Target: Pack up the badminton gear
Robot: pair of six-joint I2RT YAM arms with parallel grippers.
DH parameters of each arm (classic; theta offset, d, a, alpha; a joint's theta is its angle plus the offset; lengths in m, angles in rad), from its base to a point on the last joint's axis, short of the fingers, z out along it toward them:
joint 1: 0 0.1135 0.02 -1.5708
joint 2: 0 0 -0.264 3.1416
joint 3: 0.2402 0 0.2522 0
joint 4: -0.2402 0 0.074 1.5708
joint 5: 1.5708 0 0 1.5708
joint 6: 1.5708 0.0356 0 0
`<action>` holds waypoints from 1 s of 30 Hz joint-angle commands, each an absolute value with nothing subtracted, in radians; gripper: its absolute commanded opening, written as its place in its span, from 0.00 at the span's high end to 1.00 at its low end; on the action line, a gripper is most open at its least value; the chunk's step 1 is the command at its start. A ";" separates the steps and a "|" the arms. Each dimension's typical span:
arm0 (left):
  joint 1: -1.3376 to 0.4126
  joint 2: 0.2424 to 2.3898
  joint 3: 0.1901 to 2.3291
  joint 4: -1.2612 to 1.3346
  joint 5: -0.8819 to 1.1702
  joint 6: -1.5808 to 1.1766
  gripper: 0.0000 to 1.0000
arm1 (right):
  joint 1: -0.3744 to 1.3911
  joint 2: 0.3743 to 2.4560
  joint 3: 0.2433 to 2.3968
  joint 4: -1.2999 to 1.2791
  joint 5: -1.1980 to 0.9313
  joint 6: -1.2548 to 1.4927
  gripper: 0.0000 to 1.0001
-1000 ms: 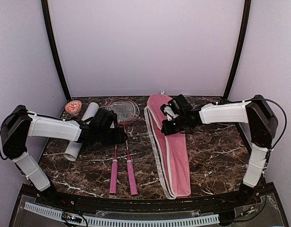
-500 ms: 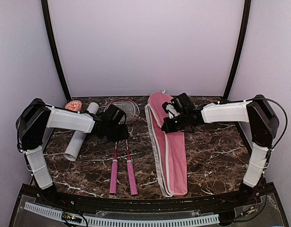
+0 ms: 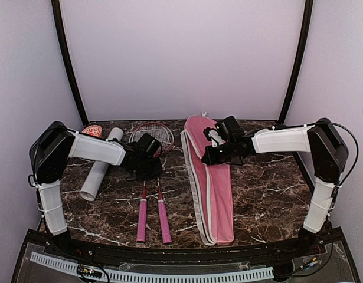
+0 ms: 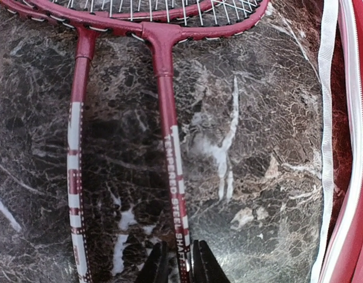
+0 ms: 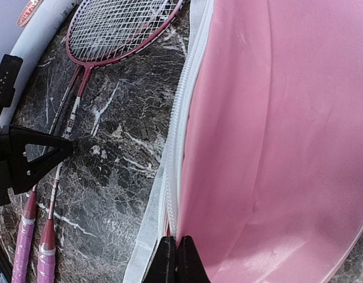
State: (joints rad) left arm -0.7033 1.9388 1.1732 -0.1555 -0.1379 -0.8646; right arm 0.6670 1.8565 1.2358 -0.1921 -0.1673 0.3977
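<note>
Two red-framed rackets (image 3: 153, 137) with pink handles (image 3: 164, 221) lie side by side mid-table. My left gripper (image 3: 147, 169) sits low over their shafts. In the left wrist view its fingers (image 4: 202, 266) stand close on either side of the right racket's shaft (image 4: 169, 147). The pink cover (image 3: 219, 188) lies to the right of them. My right gripper (image 3: 208, 158) is shut on the cover's white zip edge (image 5: 176, 177) and holds the top layer up. The white tube (image 3: 100, 166) lies at the left. No shuttlecocks show.
A small red-patterned round cap (image 3: 91, 131) sits at the back left beside the tube's far end. The tube (image 5: 39, 36) and the left gripper's black body (image 5: 22, 162) show at the left of the right wrist view. Dark marble table (image 3: 270, 188), walls close on three sides.
My left arm has moved slightly right, still over the racket shafts. My right gripper has stayed on the cover's edge, and the cover's near end has shifted slightly.
</note>
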 commanded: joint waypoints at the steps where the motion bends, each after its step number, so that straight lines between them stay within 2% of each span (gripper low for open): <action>1: -0.703 1.953 1.199 -0.198 -0.156 -0.885 0.88 | 0.654 1.828 1.222 -0.143 -0.189 0.405 1.00; 5: -0.703 1.942 1.218 -0.219 -0.164 -0.888 1.00 | 0.648 1.831 1.212 -0.133 -0.199 0.407 1.00; 20: -0.766 1.675 1.190 -0.348 -0.262 -0.788 1.00 | 0.629 1.817 1.186 -0.100 -0.238 0.421 1.00; 30: -0.958 1.568 1.090 -0.563 -0.329 -0.855 1.00 | 0.626 1.827 1.196 -0.094 -0.261 0.455 1.00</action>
